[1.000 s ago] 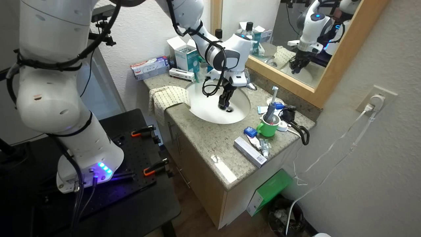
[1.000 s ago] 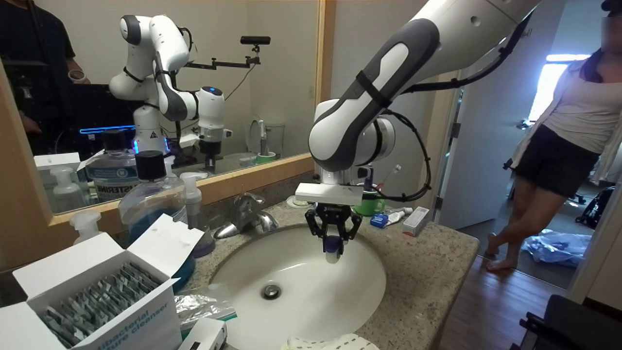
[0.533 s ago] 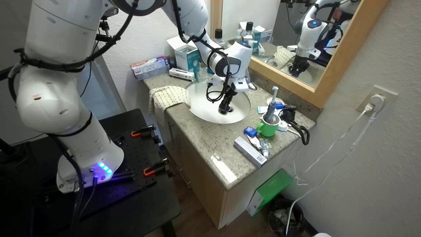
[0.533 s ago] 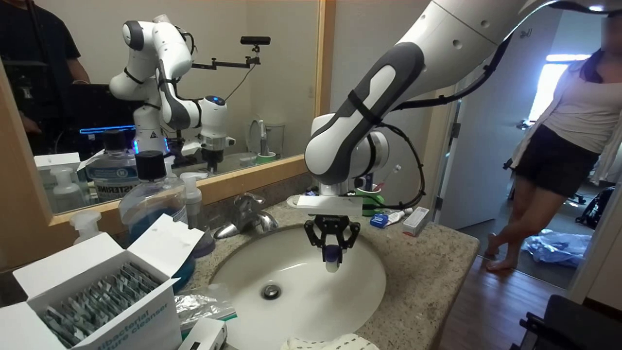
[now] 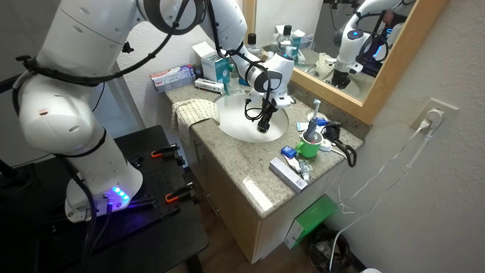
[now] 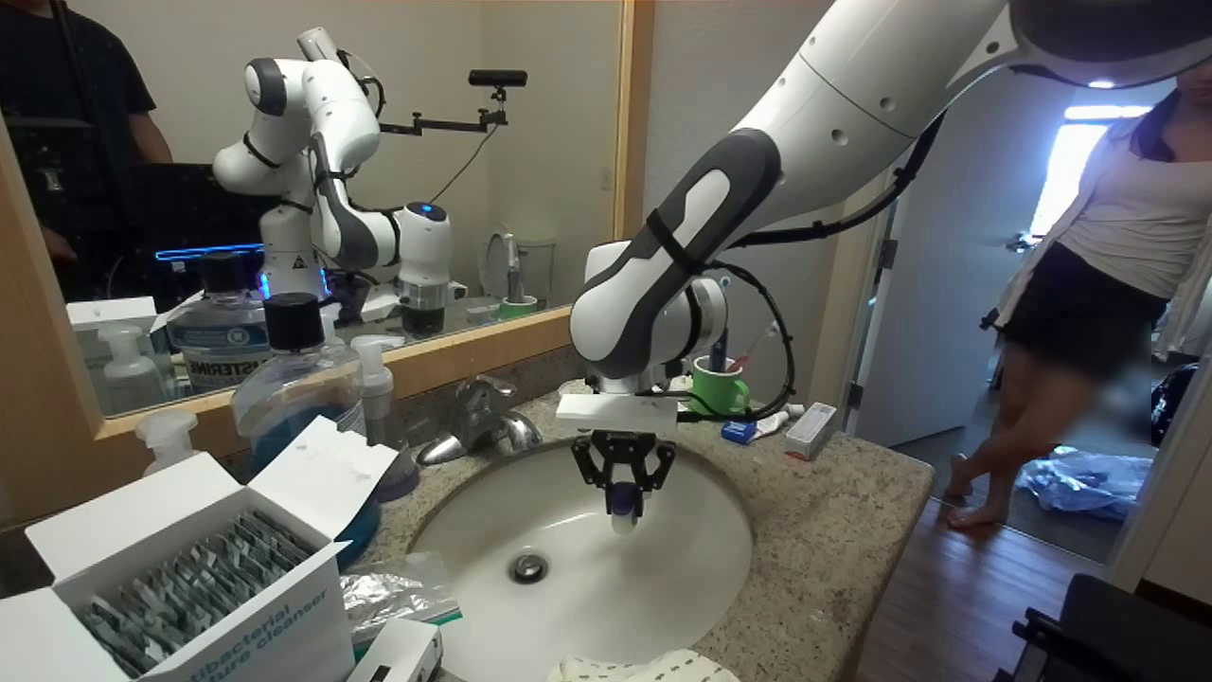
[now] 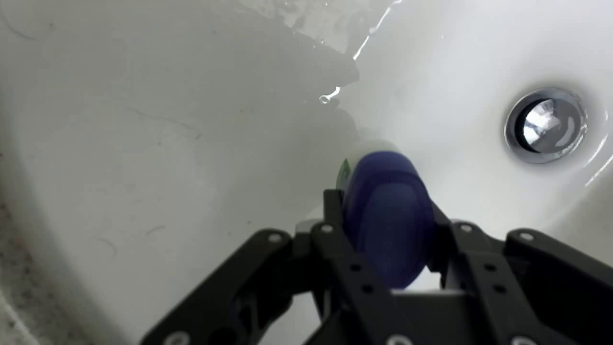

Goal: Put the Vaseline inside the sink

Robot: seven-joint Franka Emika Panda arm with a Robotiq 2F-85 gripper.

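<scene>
The Vaseline is a pale bottle with a dark purple-blue cap [image 7: 389, 215]; it also shows in an exterior view [image 6: 623, 498]. My gripper [image 6: 624, 504] is shut on its cap end, one finger on each side, in the wrist view [image 7: 385, 211]. The bottle's pale body points down below the fingers and is mostly hidden by the cap in the wrist view. The gripper [image 5: 263, 128] is within the outline of the white oval sink [image 6: 653, 587], over the bowl. I cannot tell if the bottle touches the bowl.
The metal drain [image 7: 546, 125] and faucet [image 6: 481, 417] are nearby. An open box of packets [image 6: 208, 578] and a mouthwash bottle [image 6: 295, 379] stand beside the sink. A green cup [image 5: 308, 146], toothpaste tubes and a narrow box [image 5: 288, 174] lie opposite. A mirror [image 5: 322, 45] runs behind.
My gripper has moved lower into the sink with the Vaseline still held, shifting toward the faucet side in an exterior view. The other items have not moved.
</scene>
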